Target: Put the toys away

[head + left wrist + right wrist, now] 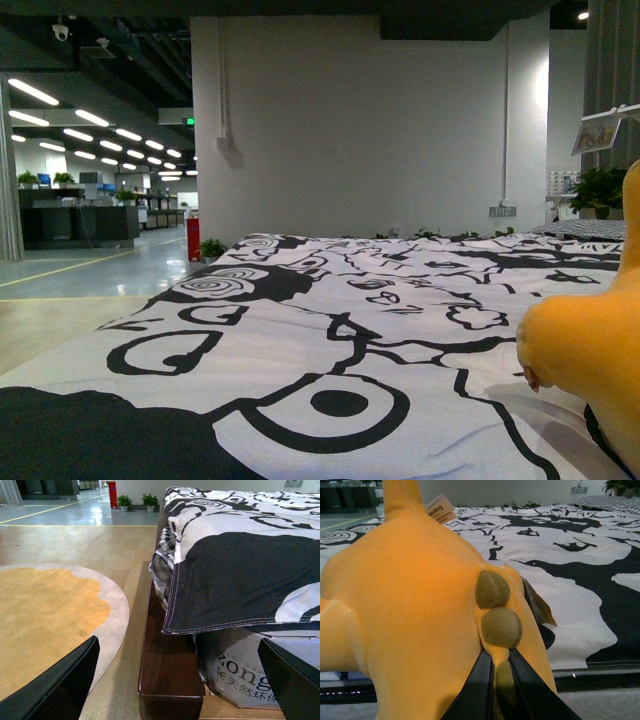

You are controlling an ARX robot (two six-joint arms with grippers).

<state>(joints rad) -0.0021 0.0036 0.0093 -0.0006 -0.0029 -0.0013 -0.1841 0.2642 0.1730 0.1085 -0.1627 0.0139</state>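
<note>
Black-and-white bedspread (300,330) lies under the orange plush toy (410,605), pinched by right fingers (479,687); left fingers (60,690) spread.

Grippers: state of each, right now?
Left gripper: open, nothing in it.
Right gripper: closed on the orange plush toy.

We list one orange plush toy (410,605), which fills most of the view, with a row of olive-green bumps (492,590) along its ridge. Our right gripper (501,652) pinches that ridge between two black fingers (480,685). A printed paper tag (439,509) shows beside the toy's upper tip. A black-and-white patterned bedspread (580,565) lies beneath.
</note>
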